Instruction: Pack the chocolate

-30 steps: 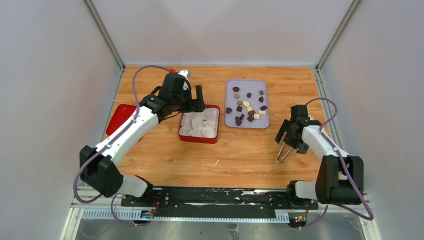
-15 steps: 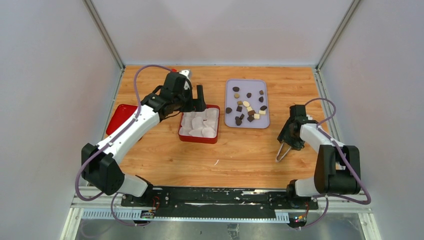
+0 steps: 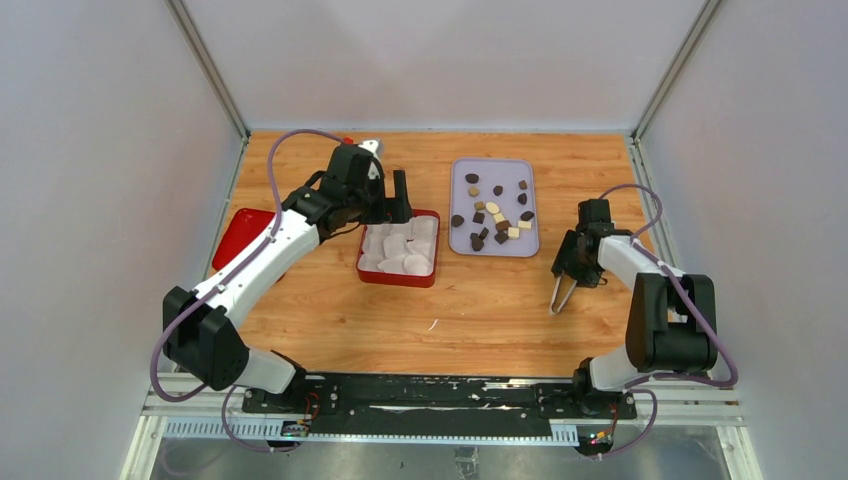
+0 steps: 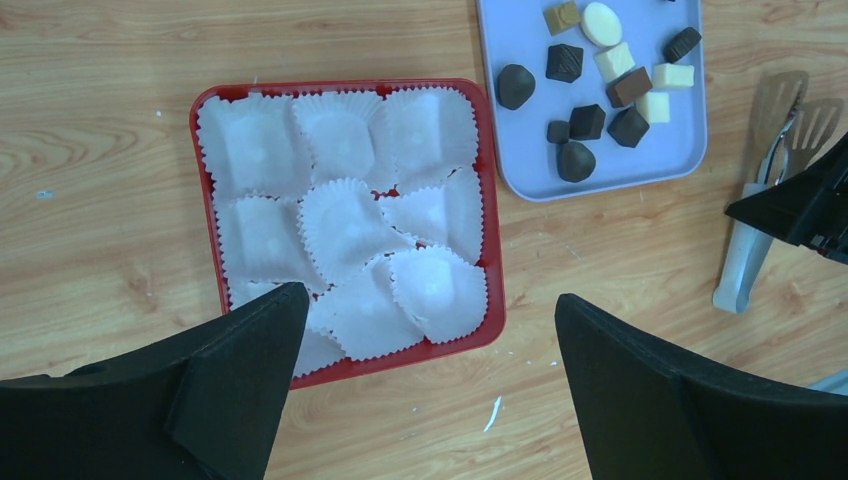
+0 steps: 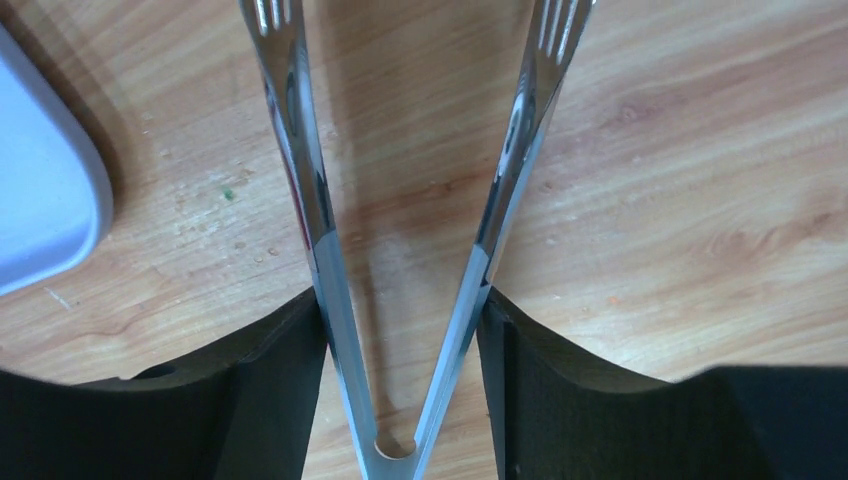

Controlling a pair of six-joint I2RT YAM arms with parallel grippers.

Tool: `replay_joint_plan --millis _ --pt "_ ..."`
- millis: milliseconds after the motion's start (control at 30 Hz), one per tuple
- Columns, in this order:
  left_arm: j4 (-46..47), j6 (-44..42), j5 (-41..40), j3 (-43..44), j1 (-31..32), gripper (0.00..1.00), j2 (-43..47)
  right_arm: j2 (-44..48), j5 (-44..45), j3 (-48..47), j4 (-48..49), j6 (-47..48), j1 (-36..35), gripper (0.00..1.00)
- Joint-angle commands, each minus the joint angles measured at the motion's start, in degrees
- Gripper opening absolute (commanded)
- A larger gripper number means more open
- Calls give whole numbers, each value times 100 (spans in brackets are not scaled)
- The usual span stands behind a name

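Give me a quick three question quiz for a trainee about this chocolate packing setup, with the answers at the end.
1. True or false: the red box already holds chocolate.
2. What does the right pincer grip? A) a spoon B) metal tongs C) a knife
3. Fill in: the chocolate lies on the lavender ____.
Key: 1 false, it holds only white paper cups; 2 B; 3 tray.

Illumination is bright, even, diffuse. Glare streaks the tongs (image 5: 300,170) inside the right gripper (image 5: 397,320); a soft shadow, possibly defocused, lies beneath.
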State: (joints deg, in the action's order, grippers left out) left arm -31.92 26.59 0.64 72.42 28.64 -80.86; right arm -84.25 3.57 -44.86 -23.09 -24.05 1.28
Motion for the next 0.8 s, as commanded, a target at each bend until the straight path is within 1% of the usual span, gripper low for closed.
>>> replay_joint_plan --millis 0,67,100,233,400,633,667,733,767 --pt "-12 -19 23 93 27 100 -21 -128 -88 -68 -97 350 74 67" --pt "-10 -22 36 88 32 100 -21 -127 -45 -37 -120 323 75 76" --pt "-15 -22 40 88 27 100 -25 -127 -29 -21 -126 287 74 77" --pt "-22 -32 57 116 27 100 -49 -229 -57 60 -208 18 66 78" --pt "-26 -15 75 109 27 100 -33 -206 -39 285 -104 -248 12 73" --pt "-29 10 58 54 27 100 2 -86 149 368 -190 -332 -102 71" --pt "-27 13 63 53 27 100 7 -72 160 365 -219 -343 -264 69" --pt "-29 22 66 45 28 100 1 -29 199 358 -264 -367 -347 65" --pt "-25 22 59 44 27 100 -2 -10 223 345 -300 -374 -412 65"
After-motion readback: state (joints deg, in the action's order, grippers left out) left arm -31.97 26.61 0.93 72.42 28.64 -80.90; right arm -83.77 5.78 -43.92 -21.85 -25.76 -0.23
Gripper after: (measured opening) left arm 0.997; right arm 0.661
